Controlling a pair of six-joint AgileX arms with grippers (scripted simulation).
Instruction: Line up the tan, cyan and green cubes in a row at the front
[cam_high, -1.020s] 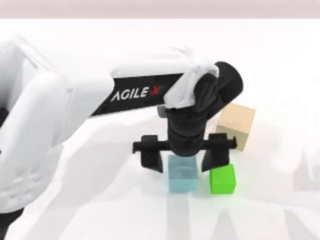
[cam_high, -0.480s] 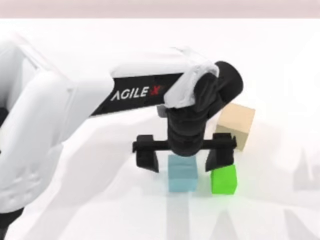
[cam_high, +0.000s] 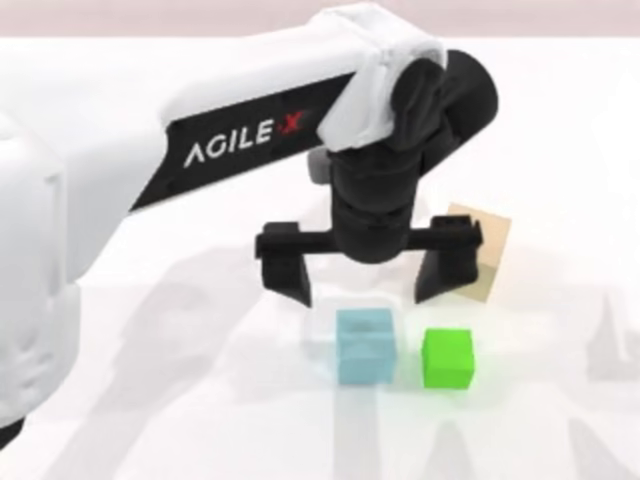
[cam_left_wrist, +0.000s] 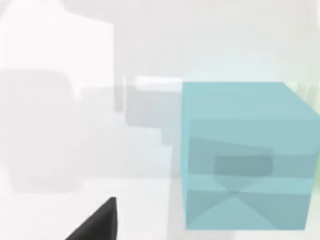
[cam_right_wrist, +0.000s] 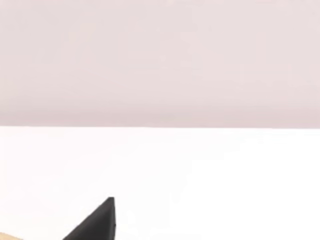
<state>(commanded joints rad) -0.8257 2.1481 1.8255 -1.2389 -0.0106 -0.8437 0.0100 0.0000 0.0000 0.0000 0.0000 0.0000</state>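
Nearest us on the white tabletop (cam_high: 560, 420), the matte pale cyan cube (cam_high: 365, 346) sits beside the small bright green cube (cam_high: 447, 358) at its 3 o'clock. Our left claw (cam_high: 368, 265) hangs above, fingers spread, empty. At 1 o'clock waits the large light tan cube (cam_high: 488, 250); we should set it flush with the row.

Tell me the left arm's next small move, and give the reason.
Probably lift the left tool clear and shift it toward the tan cube. It hangs open above the table, holding nothing; the cyan cube and green cube already sit side by side at the front, while the tan one lies behind them.
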